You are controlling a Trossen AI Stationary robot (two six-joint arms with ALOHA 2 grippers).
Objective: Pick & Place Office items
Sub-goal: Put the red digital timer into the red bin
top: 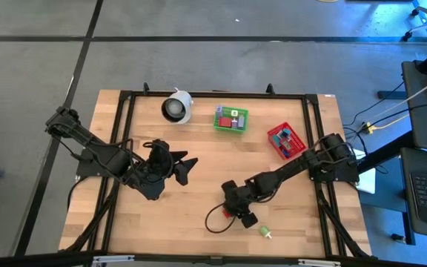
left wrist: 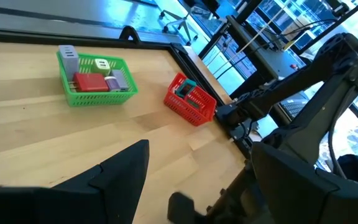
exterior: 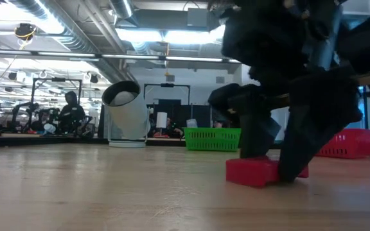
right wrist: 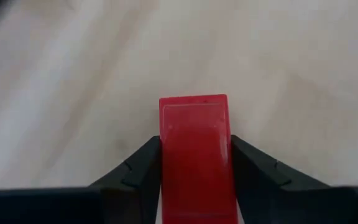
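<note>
My right gripper (top: 240,213) stands near the table's near edge, shut on a small red block (right wrist: 194,143) that lies on the wood; the low view shows the same block (exterior: 252,172) under the dark fingers. A small green piece (top: 264,232) lies on the table just right of it. A green mesh basket (top: 230,119) and a red mesh basket (top: 286,141) near the far edge each hold several small pieces. My left gripper (top: 182,167) hovers open left of centre, touching nothing. My right gripper pinches the red block between its two fingers, one finger (right wrist: 140,169) on each long side (right wrist: 166,155). The fingers come from above, slanting down, and run along the block's length. The block's underside (exterior: 249,181) rests on the table.
A white cylindrical roll (top: 176,107) with a dark hole stands near the far edge, left of the green basket. A black cable loop (top: 215,220) sticks out from my right gripper above the table. A black frame (top: 213,94) borders the table. Bare wood lies between the two arms.
</note>
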